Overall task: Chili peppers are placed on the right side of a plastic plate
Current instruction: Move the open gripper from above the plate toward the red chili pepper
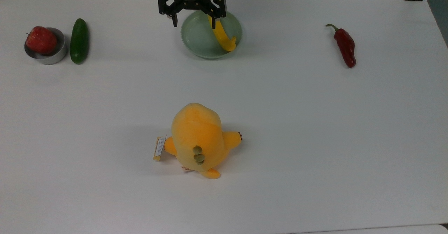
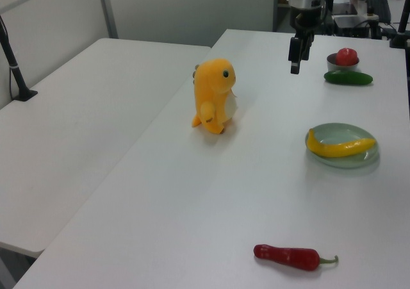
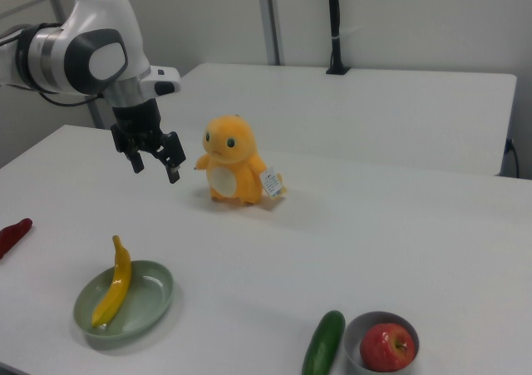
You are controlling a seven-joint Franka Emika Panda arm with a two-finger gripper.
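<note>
Claw hangs open and empty over the plate, chili way off toward the top view's right

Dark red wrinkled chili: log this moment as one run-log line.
dark red wrinkled chili: on table, ungrasped | pale green plastic plate: holds yellow curved banana | hand: open, above table

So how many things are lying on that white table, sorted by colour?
Red: 2, the chili pepper and the apple
Yellow or orange: 2, the yellow banana and the plush toy
Green: 2, the cucumber and the plastic plate
Grey: 1, the metal bowl
Total: 7
</note>
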